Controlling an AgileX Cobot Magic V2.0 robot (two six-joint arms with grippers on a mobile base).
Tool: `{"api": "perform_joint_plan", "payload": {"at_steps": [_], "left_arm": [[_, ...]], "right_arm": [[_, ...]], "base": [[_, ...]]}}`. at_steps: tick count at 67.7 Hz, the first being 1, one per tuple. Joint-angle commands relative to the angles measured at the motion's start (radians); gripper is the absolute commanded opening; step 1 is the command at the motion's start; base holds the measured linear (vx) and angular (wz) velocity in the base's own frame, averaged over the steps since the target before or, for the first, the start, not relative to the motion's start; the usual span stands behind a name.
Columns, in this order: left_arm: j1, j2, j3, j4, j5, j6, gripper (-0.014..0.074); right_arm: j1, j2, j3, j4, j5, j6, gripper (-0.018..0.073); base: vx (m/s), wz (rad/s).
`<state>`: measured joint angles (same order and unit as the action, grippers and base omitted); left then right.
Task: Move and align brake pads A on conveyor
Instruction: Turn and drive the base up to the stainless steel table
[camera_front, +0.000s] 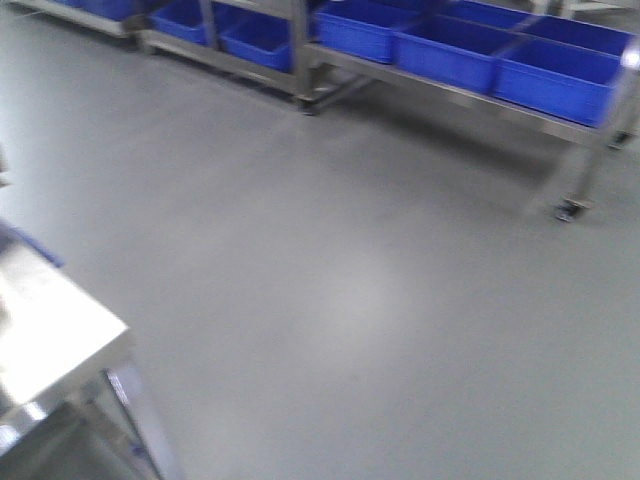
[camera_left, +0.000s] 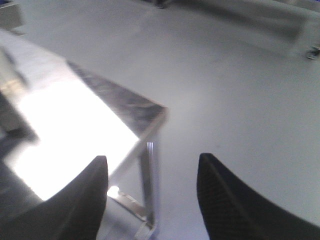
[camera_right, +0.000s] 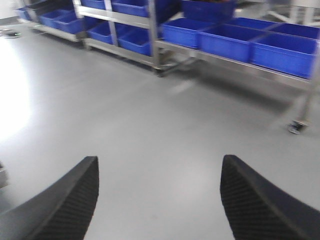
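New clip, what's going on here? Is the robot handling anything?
Nothing is being handled. The left gripper is open and empty, above the corner of a shiny steel table. The right gripper is also open and empty, facing bare grey floor and racks of blue bins. No brake pads or conveyor show in any view, and the pictures are blurred.

Left gripper (camera_left: 152, 162) and right gripper (camera_right: 160, 162), both spread wide.
In each wrist view two dark, cross-hatched fingers (camera_right: 65, 200) rise from 7 and 5 o'clock, tips well apart; the right pair stands wider than the left.
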<state>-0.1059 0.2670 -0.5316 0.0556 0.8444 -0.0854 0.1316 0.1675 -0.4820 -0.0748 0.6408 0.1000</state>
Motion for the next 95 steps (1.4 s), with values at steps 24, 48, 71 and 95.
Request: {"api": "perform_joint_plan", "payload": {"at_steps": [24, 48, 71, 95], "left_arm": [[-0.004, 0.015, -0.02, 0.001, -0.063, -0.001, 0.0375], [-0.004, 0.015, -0.02, 0.001, -0.063, -0.001, 0.0375], [-0.004, 0.015, -0.02, 0.001, -0.063, -0.001, 0.0375], [-0.004, 0.015, -0.02, 0.001, -0.063, -0.001, 0.0375]], "right_arm": [[-0.001, 0.014, -0.024, -0.011, -0.072, 0.001, 0.0487], [-0.001, 0.014, -0.024, -0.011, -0.072, 0.001, 0.0487], [-0.001, 0.014, -0.024, -0.011, -0.072, 0.001, 0.0487], [-0.001, 0.014, -0.024, -0.011, -0.072, 0.001, 0.0487]], "base": [[0.24, 0.89], [0.19, 0.76], [0.15, 0.6], [0.08, 0.31]]}}
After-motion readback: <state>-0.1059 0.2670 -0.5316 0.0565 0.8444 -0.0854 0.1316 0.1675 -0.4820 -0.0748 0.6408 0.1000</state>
